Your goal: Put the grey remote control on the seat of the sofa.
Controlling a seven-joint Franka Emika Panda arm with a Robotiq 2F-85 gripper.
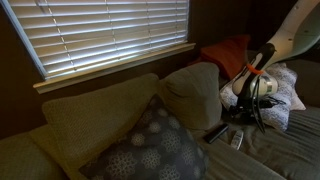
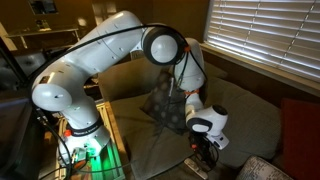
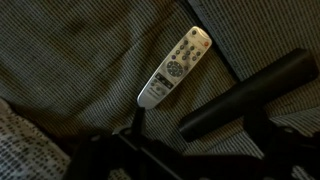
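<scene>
Seeing the grey remote control (image 3: 175, 68) flat and buttons-up on the ribbed seat of the sofa (image 3: 70, 55), free of the claw (image 1: 252, 110). Hovering claw just above it, gripping nothing visible. Spread fully open, fingers dark at the bottom of the wrist view.

Seeing a black remote (image 3: 245, 95) just beside the grey one, to its right in the wrist view, apart.

Reads as either placement finished or a pick not begun; can't say which from this.
- If placed: lift straight up, clear of both remotes.
- If picking: square the fingers across the slim sides, stay off the black remote.

Hard to read:
- Dim in both exterior views, with the remotes barely separable from the fabric.
- Claw tip merging with dark cushion.
- Much of the seat hidden by the arm and a patterned pillow (image 1: 150, 145).
</scene>
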